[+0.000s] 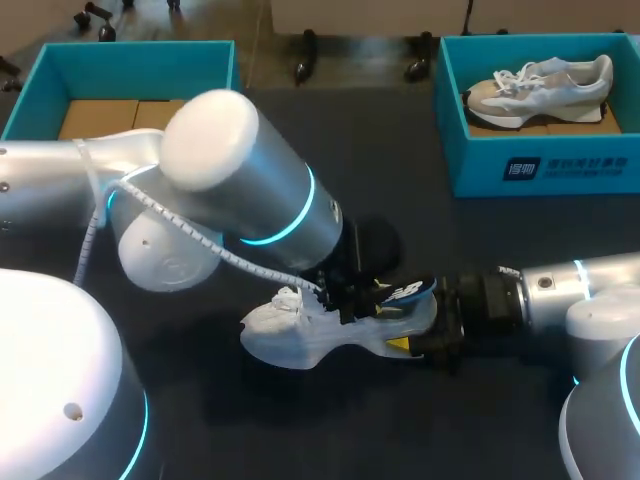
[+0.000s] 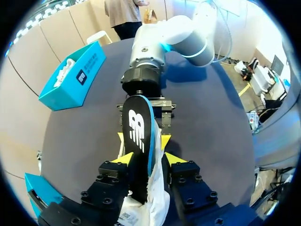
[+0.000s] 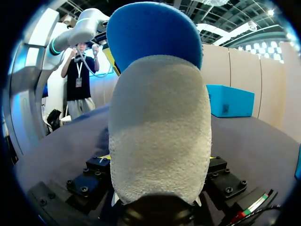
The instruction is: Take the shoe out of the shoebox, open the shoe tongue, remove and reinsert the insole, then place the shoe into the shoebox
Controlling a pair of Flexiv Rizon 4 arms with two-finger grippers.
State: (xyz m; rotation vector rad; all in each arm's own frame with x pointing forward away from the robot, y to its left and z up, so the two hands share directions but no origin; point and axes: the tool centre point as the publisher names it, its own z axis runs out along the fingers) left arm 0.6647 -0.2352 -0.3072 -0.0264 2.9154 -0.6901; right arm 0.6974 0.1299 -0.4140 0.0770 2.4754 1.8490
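A white shoe (image 1: 300, 335) stands upright on the dark table, mid-front. My right gripper (image 1: 428, 338) is shut on its grey heel (image 3: 160, 122), which fills the right wrist view between the fingers. A black insole with a blue edge (image 2: 138, 134) sticks out of the shoe's mouth toward the heel (image 1: 408, 292). My left gripper (image 1: 345, 300) sits over the mouth, open, with the insole between its fingers (image 2: 148, 159). One yellow fingertip (image 2: 124, 158) lies against the insole's edge. The other fingertip (image 2: 172, 158) stands slightly off it, with white shoe fabric (image 2: 157, 197) in between.
A teal shoebox (image 1: 540, 165) at the back right holds a second pale shoe (image 1: 540, 88). Another teal box (image 1: 130, 55) with brown cardboard inside stands at the back left. My left arm's large elbow (image 1: 210, 140) hangs over the table's left middle.
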